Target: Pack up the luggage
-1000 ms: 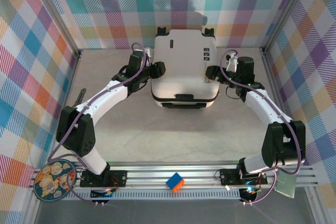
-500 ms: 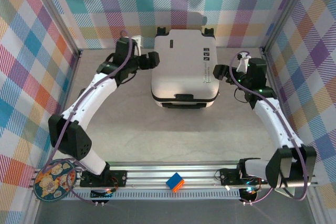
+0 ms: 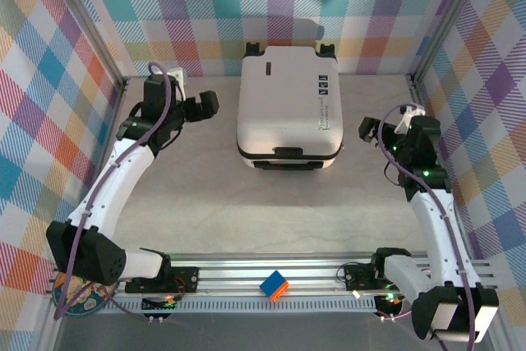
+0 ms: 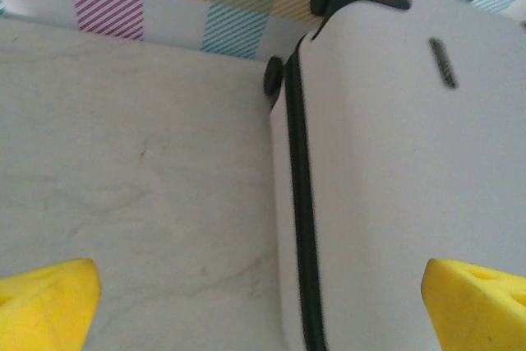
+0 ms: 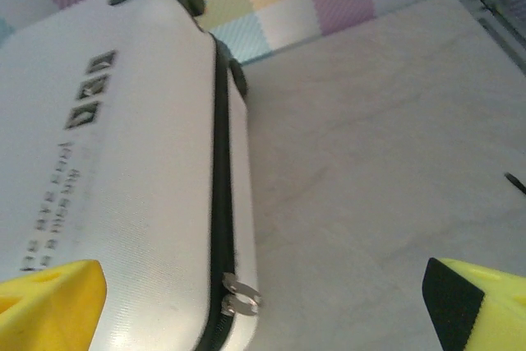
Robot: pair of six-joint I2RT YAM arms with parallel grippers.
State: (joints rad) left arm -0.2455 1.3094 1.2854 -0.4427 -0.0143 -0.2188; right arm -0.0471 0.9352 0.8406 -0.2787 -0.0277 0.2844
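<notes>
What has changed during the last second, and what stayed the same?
The left tool pulled away from the luggage to the left; the right tool pulled away to the right and backward. Both are open, holding nothing. The luggage stayed closed, in place.

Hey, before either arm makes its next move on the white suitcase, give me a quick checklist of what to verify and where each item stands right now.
1. The luggage lies flat with its shell shut: ok.
2. The left gripper is open and apart from the luggage: ok.
3. The right gripper is open and apart from the luggage: ok.
4. The zipper pull is in sight on the right-side seam: ok.
5. The seam is zipped all the way round: cannot tell.
</notes>
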